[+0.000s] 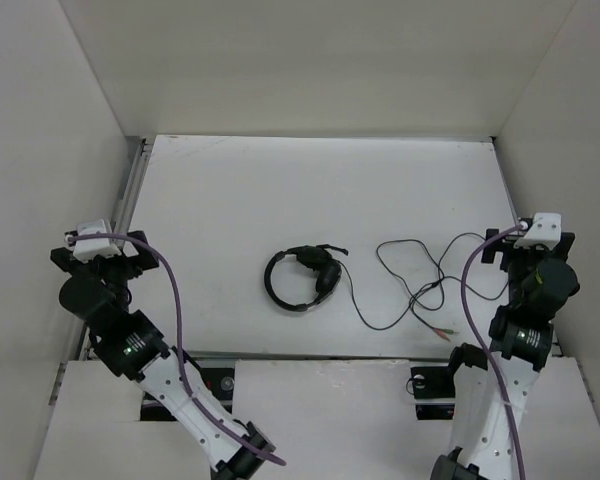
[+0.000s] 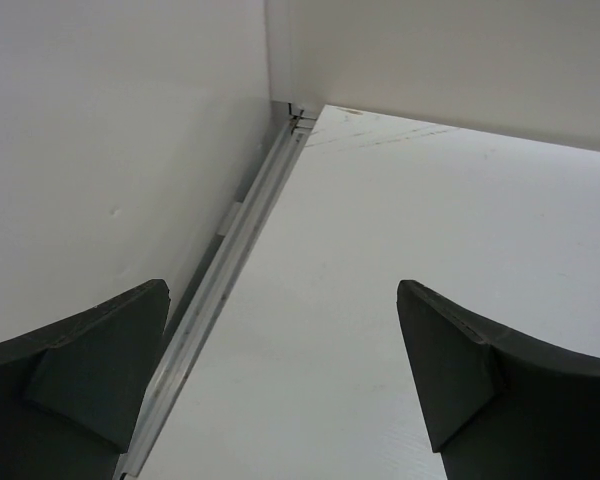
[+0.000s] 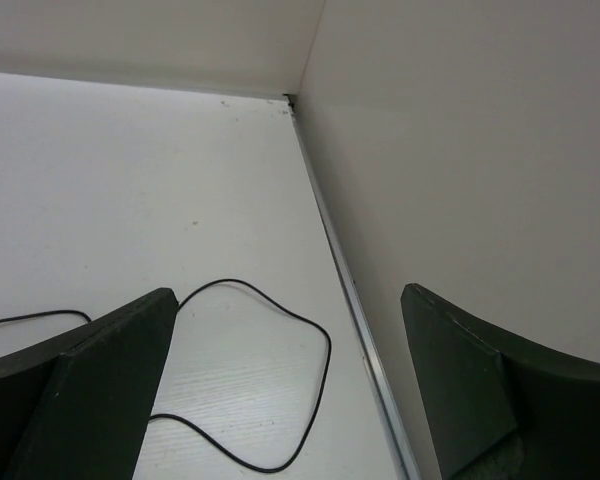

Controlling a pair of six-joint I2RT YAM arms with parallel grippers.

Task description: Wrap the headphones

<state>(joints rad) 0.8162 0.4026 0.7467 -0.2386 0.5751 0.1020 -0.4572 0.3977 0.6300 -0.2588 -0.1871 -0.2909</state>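
opening on the top view, the headphones (image 1: 302, 279) lie flat on the white table (image 1: 230, 190), just below the middle of the frame, the round band curving out to the left and the two earcups bunched together on the right side of it. from the earcups the thin black cable (image 1: 420, 290) wanders off to the right in loose, open loops, dipping toward the lower edge of the table and climbing back up toward the right arm, and it ends in small plugs (image 1: 442, 333) lying at the lower right, near the table's front edge, one tip looking reddish. nothing is wound round the band; the cable sprawls free. now the left gripper (image 2: 282, 300): it sits far over at the left of the top view, well apart from the headphones, and the left wrist view shows its two dark fingers (image 2: 90, 370) spread wide with only bare table and the metal rail (image 2: 230, 250) along the wall between them. over to the right gripper (image 3: 288, 295), parked at the right edge of the top view, its jaws gaping too, holding nothing. in the right wrist view a loop of that cable curls across the lower centre of the frame, lying on the table beneath the spread fingers and touched by neither. thick purple cables (image 1: 175, 300) arc along both arms.
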